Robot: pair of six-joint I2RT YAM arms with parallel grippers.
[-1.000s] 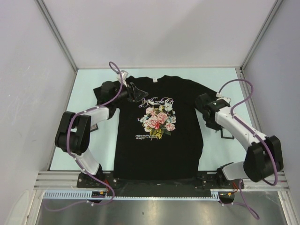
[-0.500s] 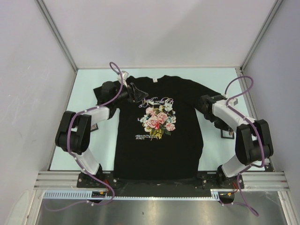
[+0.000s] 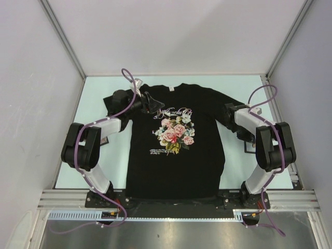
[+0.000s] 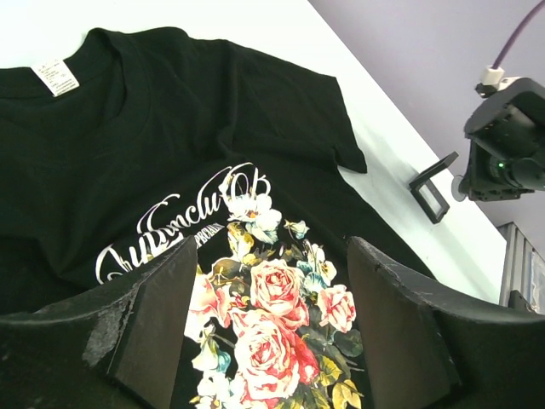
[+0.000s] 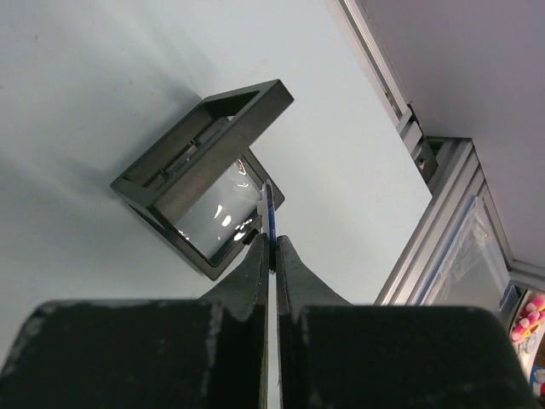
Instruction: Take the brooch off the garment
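Right gripper (image 5: 272, 245) clenched on brooch (image 5: 269, 203) by black box (image 5: 209, 128); left gripper (image 4: 271, 256) spread above garment (image 4: 170, 119)

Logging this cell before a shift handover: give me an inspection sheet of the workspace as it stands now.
Surface: pale green table, no stains seen.
Job's things: black T-shirt flat, print up; no brooch seen on it.
Clutter: small open black box right of the shirt.
Pincers: left pincer open over the print; right pincer shut on a thin blue item, possibly the brooch, above the box.
Cables: purple cables looped on both arms.
Surroundings: plain walls; metal rail at near edge.
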